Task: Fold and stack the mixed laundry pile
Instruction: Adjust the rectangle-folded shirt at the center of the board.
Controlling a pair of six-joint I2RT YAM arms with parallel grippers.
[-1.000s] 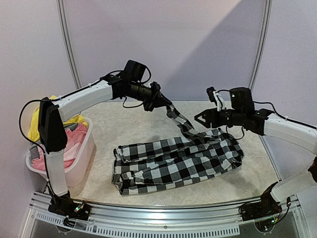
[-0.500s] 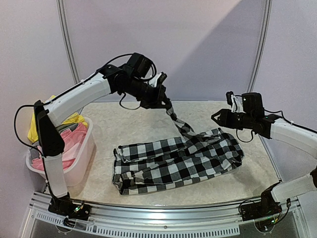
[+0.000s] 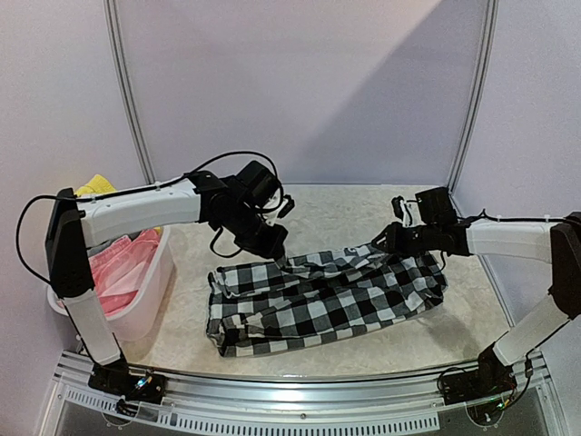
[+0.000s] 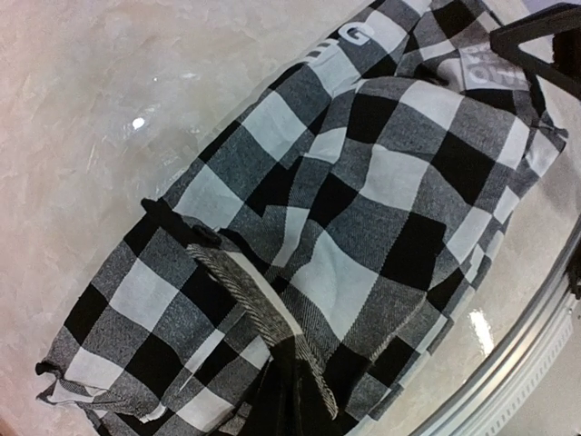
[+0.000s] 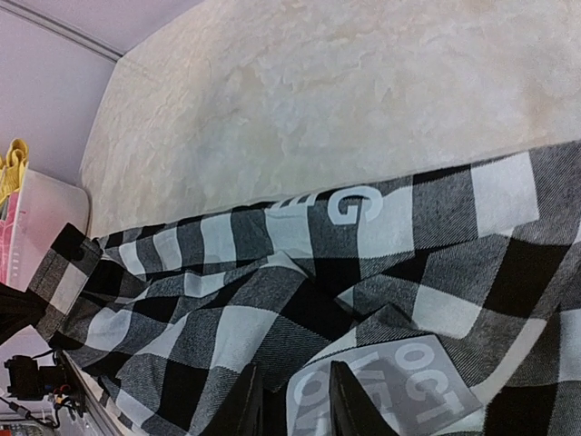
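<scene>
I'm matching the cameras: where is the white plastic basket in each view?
Top external: white plastic basket at the left, below the middle.
Left wrist: not in it.
Right wrist: basket at the far left edge.
Shared landmark: black-and-white checked shirt, in all three.

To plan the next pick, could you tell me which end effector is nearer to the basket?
Left. The left end effector is at the shirt's far edge, a short way right of the basket; the right end effector is beyond it, toward the shirt's right end.
</scene>
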